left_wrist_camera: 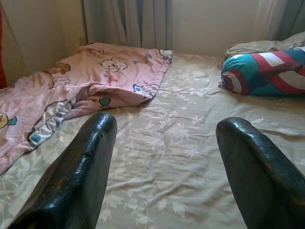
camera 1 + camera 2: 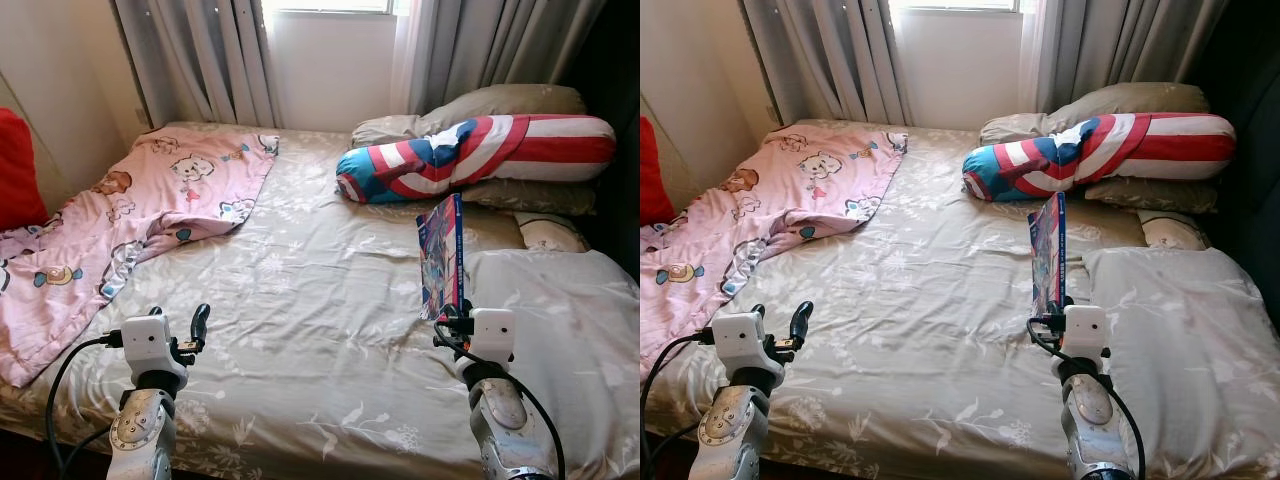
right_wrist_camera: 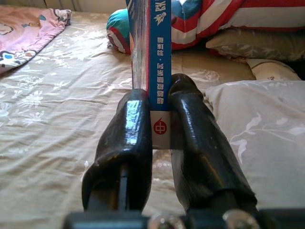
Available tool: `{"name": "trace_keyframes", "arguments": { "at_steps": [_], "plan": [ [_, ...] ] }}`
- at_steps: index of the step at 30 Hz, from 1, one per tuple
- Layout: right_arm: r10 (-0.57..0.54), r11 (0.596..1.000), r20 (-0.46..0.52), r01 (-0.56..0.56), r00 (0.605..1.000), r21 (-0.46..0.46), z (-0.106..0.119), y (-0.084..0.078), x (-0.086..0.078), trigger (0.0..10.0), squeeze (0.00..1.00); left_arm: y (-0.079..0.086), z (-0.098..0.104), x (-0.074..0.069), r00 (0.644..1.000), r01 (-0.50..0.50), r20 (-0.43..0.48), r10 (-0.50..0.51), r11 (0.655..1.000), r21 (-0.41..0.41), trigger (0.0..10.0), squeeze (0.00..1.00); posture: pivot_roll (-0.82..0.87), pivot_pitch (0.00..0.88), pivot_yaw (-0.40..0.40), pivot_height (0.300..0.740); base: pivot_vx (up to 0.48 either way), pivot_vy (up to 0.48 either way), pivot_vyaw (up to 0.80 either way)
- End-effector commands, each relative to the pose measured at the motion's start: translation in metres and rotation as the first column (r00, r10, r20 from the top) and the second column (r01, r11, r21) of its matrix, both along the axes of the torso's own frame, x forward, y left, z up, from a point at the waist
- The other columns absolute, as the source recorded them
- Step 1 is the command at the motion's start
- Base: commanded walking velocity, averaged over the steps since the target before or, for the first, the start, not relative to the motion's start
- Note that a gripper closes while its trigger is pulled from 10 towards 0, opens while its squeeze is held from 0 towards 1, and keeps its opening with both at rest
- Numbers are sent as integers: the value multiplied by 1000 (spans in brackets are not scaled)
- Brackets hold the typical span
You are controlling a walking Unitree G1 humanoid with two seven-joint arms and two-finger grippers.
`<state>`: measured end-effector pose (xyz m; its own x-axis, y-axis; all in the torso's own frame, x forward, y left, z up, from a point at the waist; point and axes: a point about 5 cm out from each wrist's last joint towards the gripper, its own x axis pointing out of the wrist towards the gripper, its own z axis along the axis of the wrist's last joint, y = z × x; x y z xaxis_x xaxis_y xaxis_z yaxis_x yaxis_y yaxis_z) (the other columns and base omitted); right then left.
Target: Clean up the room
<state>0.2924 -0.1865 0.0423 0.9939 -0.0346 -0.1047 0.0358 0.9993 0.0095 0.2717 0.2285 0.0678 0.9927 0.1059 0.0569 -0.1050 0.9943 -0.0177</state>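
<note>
Bed [image 2: 300,330] under curtained window; right end effector [image 3: 159,126] clamps book [image 2: 443,255], left end effector [image 1: 162,157] apart.

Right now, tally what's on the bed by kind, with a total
Blankets: 2, the pink cartoon blanket and the folded grey-beige one.
Bolsters: 1, the red, white and blue bolster.
Pillows: 3, a beige pillow behind the bolster, another under it, and a small pillow.
Books: 1, the blue book, clamped upright in the right gripper.
Total: 7.
</note>
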Motion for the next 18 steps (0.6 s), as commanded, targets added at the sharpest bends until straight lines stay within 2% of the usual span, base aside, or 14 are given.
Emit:
{"name": "trace_keyframes", "arguments": {
  "at_steps": [1,4,9,18],
  "plan": [
    [7,1000,43,-6,999,-12,9,0,5,10000,0,2,1,-1,1000,-7,-6,7,1000,-2,10000,0,13,0,-4,705,0,0,0],
    [13,1000,20,-13,1000,-19,7,1,6,10000,0,2,0,-1,1000,-8,-7,8,1000,-3,10000,0,14,0,-5,700,0,0,0],
    [29,999,20,-29,999,-15,6,5,6,10000,0,4,0,-3,1000,-12,-8,12,1000,-1,10000,0,19,0,-5,665,0,0,0],
    [26,1000,32,-26,999,0,6,5,4,10000,0,3,0,-4,1000,-4,-12,4,1000,-4,10000,0,19,0,-3,665,0,0,0]
  ]
}}
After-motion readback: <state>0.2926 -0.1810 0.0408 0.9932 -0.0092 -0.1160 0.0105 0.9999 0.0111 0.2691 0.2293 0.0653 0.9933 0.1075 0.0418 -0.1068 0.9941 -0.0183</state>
